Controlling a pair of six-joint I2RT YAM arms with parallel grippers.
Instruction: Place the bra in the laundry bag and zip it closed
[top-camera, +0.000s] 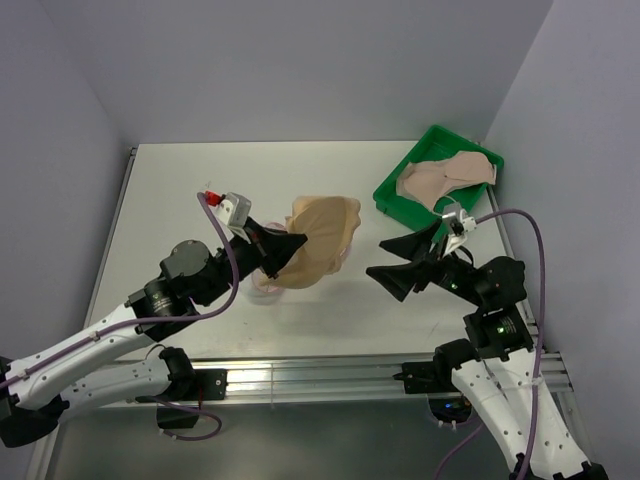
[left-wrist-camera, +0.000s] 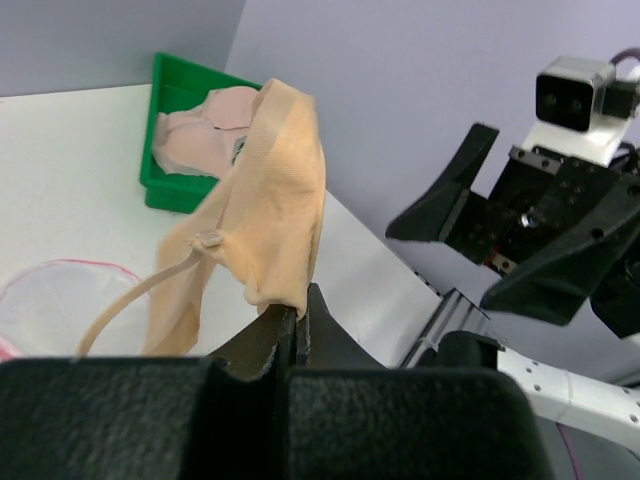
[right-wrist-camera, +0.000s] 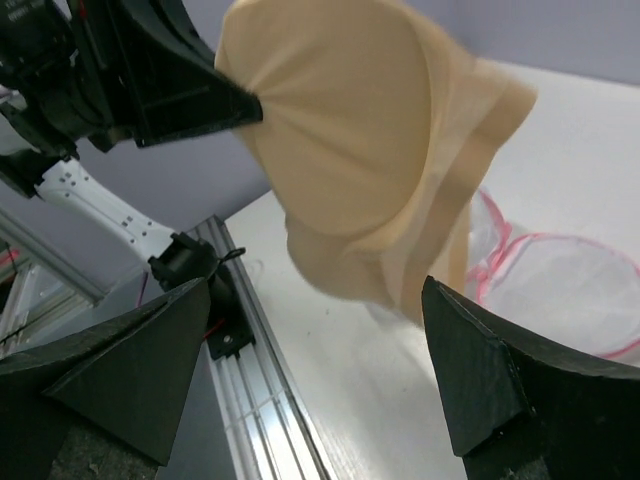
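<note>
The left gripper (top-camera: 292, 246) is pinched tight on the bra (top-camera: 322, 232), which hangs in the air just in front of it. The laundry bag (right-wrist-camera: 575, 290) lies on the table (top-camera: 180, 190) below. The right gripper (top-camera: 398, 264) has its fingers wide apart, close beside the bra.

The peach-beige bra (top-camera: 325, 235) hangs bunched in the air, pinched by the left tool (left-wrist-camera: 300, 312). The pink-trimmed white mesh laundry bag (right-wrist-camera: 575, 290) lies open beneath it.

No readable text, label or number anywhere.
</note>
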